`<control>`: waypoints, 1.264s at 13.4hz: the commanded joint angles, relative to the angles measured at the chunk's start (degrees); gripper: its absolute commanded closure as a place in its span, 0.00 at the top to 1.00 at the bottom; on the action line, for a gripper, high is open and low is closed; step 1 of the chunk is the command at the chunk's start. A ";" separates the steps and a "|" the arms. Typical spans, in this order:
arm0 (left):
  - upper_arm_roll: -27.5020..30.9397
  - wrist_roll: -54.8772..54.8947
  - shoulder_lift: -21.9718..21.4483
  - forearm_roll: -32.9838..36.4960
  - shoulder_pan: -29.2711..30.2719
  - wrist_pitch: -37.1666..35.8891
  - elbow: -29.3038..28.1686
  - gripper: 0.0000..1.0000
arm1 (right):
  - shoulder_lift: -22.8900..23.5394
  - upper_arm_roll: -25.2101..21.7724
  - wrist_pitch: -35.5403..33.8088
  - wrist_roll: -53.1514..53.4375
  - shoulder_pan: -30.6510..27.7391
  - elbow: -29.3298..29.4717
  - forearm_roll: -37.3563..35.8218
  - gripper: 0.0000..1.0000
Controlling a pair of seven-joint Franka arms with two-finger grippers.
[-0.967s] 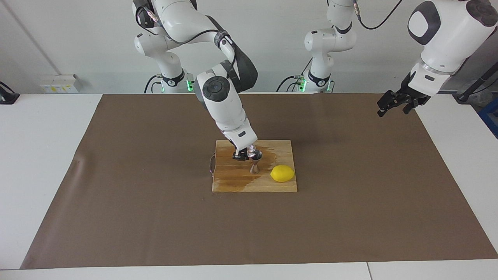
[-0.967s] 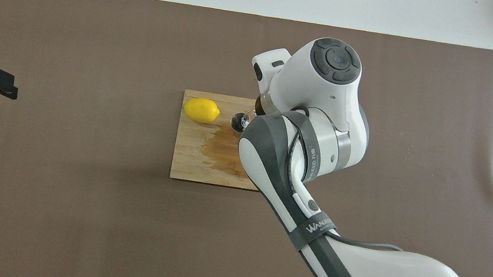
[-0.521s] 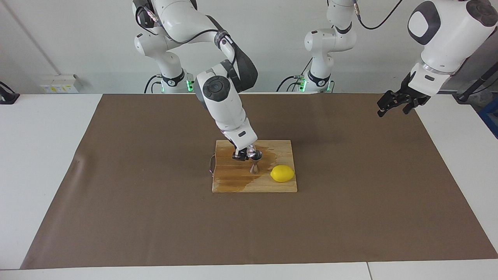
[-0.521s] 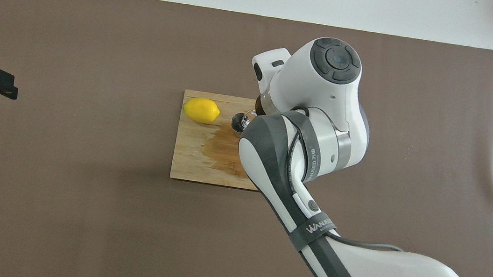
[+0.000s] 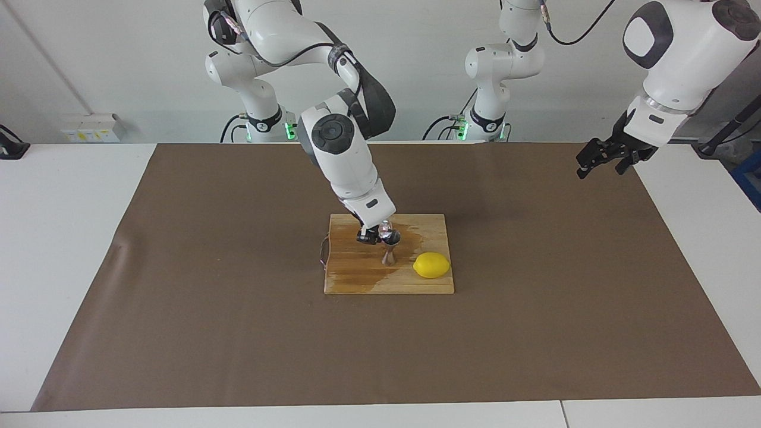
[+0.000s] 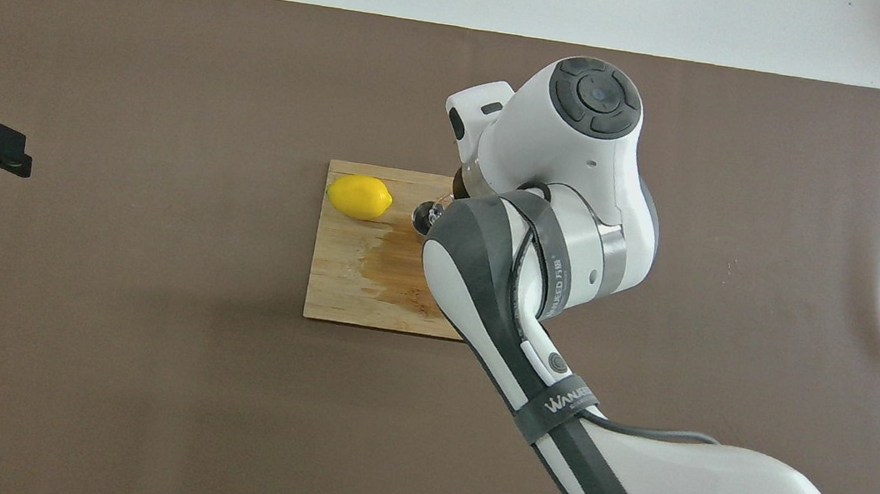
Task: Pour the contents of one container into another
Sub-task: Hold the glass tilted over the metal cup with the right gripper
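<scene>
Tipping small clear faceted glass cup (image 5: 384, 226) over shiny steel hourglass jigger (image 5: 390, 249), right jaws (image 5: 373, 235) clamped on the cup.
Jigger stands upright on wet wooden cutting board (image 5: 357, 279), yellow lemon (image 5: 431, 265) just beside it. Vs 1 s ago: right arm's elbow shifted slightly; cup, jigger unmoved. Left jaws (image 5: 600, 159) wide open, empty, waiting over brown mat (image 5: 535, 333) on tabletop.

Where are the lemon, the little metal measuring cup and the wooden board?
lemon (image 5: 431, 265): facing view, middle of its peel.
steel jigger (image 5: 389, 257): facing view, its narrow waist.
wooden board (image 6: 335, 284): overhead view, dry bare corner.
</scene>
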 commanded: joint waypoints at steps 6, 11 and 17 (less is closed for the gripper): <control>-0.26 -0.58 -0.60 0.85 0.23 -0.26 -0.64 1.00 | 1.25 -0.68 -1.84 1.96 1.30 2.24 -1.78 0.00; -0.26 -0.58 -0.60 0.85 0.32 -0.26 -0.64 1.00 | 1.51 -0.77 -2.19 1.96 1.22 3.29 -2.13 0.00; -0.26 -0.58 -0.60 0.85 0.32 -0.26 -0.64 1.00 | 1.34 -0.33 -0.79 2.05 -0.01 3.38 0.05 0.00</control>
